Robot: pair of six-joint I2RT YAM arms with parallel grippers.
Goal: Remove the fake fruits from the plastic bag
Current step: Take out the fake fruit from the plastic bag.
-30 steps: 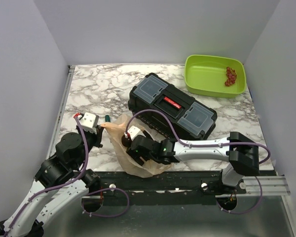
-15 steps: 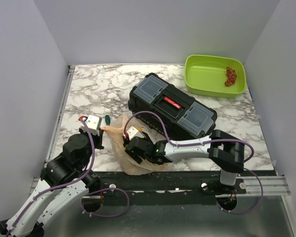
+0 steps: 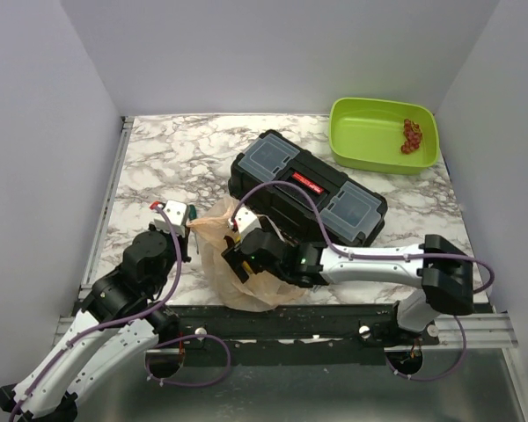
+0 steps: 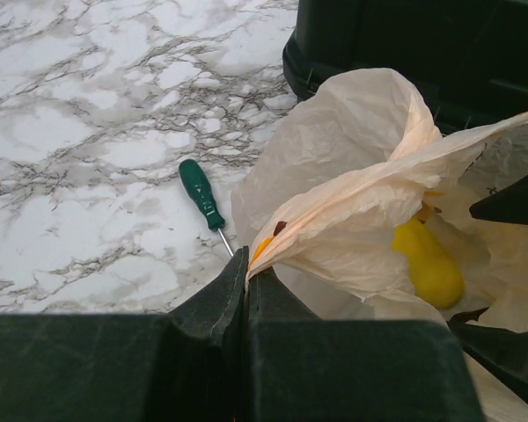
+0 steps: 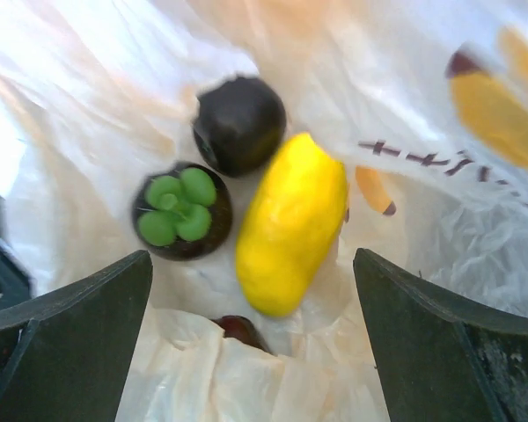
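step: reach into the bag (image 3: 251, 286) for the first pick; none of its contents show outside it, so the task looks near its start. bag lies on the table (image 3: 167, 158) just in front of the toolbox (image 3: 308, 186). left gripper (image 4: 245, 260) has its jaws fully closed on a fold of the bag rim, holding the mouth up; a screwdriver (image 4: 201, 193) lies just beside it. right gripper (image 5: 251, 264) is inside the mouth, jaws wide apart, holding nothing, poised over the contents. inside: yellow lemon (image 5: 290, 224) in the middle, a plum and a mangosteen just beside it, the mangosteen showing a green calyx; another dark piece (image 5: 239, 330) peeks from under a fold. film is thin, crinkled, translucent tan with orange prints. next, by my reading: lower and close across the lemon's narrow width without catching film; smooth plastic may slip.
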